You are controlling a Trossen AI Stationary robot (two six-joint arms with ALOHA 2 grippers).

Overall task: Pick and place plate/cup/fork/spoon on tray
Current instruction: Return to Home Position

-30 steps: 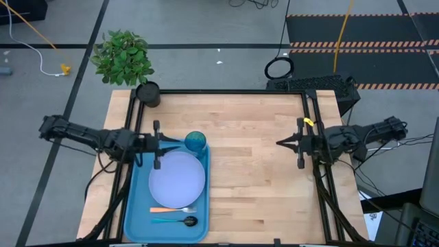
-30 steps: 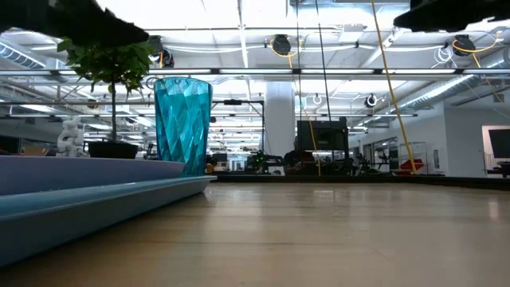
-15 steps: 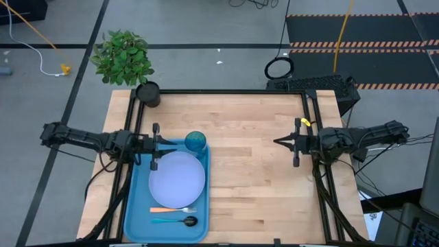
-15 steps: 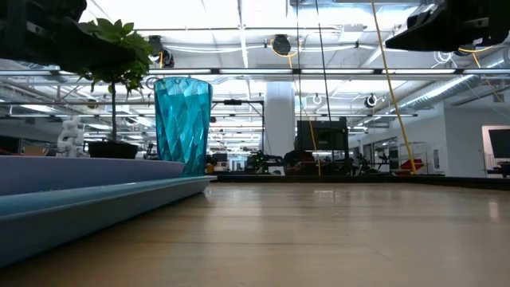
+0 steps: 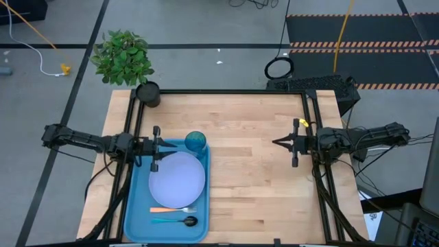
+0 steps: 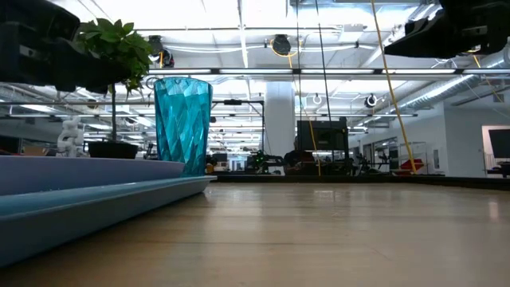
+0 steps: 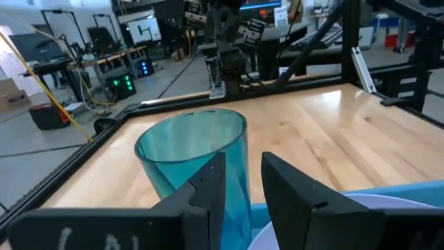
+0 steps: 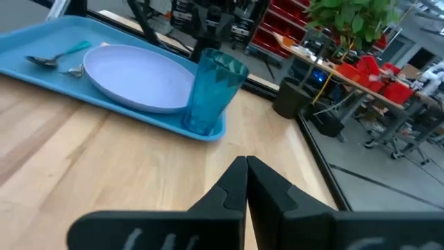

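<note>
At the left of the high frame, my left gripper [image 5: 167,145] hangs over the tray's [image 5: 136,209] upper edge, just beside the cup [image 5: 195,141]. Its 2 fingers stand a narrow gap apart and hold nothing. The cup stands in the tray's upper right corner. The plate [image 5: 178,180] lies mid-tray, with the fork [image 5: 171,209] below it and the spoon [image 5: 177,221] lowest. At the right, my right gripper [image 5: 277,143] is over the table [image 5: 254,178], its fingers pressed together, empty.
</note>
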